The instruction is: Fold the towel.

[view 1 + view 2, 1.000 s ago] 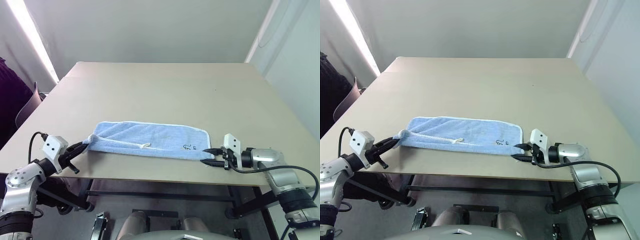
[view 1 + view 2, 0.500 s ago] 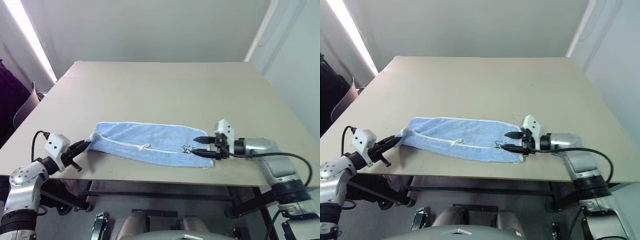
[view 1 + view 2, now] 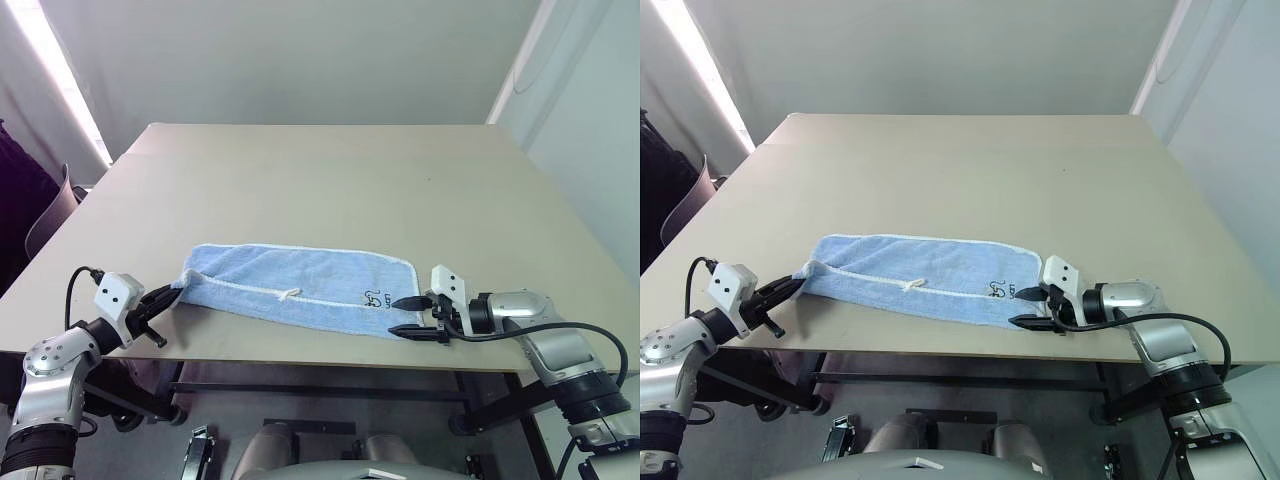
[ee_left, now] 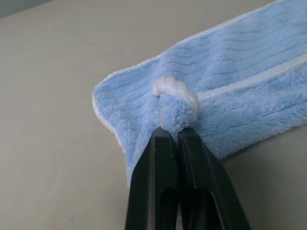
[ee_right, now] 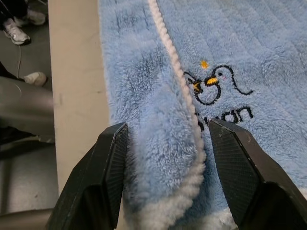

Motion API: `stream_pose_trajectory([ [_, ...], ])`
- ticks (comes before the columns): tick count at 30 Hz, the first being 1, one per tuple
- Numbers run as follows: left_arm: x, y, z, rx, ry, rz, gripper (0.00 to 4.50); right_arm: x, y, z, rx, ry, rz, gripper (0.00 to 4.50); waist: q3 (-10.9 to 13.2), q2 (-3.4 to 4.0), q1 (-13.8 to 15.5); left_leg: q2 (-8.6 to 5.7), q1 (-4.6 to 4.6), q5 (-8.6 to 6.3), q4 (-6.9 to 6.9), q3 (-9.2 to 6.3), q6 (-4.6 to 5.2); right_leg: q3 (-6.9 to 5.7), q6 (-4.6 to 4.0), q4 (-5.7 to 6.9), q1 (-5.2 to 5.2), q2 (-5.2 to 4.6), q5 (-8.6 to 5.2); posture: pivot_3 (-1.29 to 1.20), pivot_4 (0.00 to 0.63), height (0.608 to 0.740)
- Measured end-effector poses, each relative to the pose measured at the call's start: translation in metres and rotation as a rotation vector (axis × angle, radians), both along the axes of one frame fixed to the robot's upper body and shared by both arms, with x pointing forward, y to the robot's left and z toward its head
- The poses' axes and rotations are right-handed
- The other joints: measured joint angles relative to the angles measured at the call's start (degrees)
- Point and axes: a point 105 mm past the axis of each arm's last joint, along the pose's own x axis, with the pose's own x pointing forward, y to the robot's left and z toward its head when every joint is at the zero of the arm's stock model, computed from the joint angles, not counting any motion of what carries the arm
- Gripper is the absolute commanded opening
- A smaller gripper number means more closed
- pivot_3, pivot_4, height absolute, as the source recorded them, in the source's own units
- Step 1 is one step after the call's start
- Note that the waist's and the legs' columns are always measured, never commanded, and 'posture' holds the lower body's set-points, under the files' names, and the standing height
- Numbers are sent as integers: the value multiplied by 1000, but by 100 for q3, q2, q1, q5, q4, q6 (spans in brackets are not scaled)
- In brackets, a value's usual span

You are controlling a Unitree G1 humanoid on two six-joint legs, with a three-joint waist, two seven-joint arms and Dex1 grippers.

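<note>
Table (image 3: 330, 170) carries the towel (image 3: 300, 283), a long blue strip lying along the near edge, its long axis running from the robot's left to its right. Both ends sit at a gripper, so neither arm has to reach.

At the left end, the left gripper (image 4: 177, 135) has its fingers pressed together on a bunched corner of the cloth, pinching a small knob of terry with white edging.

At the right end, the right gripper (image 5: 165, 139) has its fingers apart, one on each side of the doubled near corner just beside the small penguin mark (image 5: 216, 86). The cloth lies between the pads, directly ahead of them, not yet squeezed. My reading is that closing here secures the second corner for the fold.
</note>
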Motion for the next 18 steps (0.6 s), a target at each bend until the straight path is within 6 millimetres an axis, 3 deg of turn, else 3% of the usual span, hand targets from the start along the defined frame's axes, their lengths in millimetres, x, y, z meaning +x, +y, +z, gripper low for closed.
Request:
stream_pose_trajectory([
  [1,0,0,0,1,-2,1,0,0,1,-1,-3,16,-3,2775,0,0,0,0,-1,0,-1,0,0,0,0,-1,-1,0,0,0,0,740],
  [4,2,-1,2,8,-12,-3,0,2,1,-2,-8,56,-22,2179,0,0,0,0,-2,0,-4,0,0,0,0,-4,-3,0,0,0,0,740],
  [10,4,-2,1,12,-12,-8,0,5,8,1,41,96,-45,115,0,0,-3,0,-3,0,-5,0,0,0,0,-5,-3,0,0,0,0,740],
  [18,-1,-1,-3,12,9,-14,0,10,6,12,95,76,-65,27,1,1,0,0,-5,0,-6,0,1,0,0,-8,-4,-1,0,0,0,740],
])
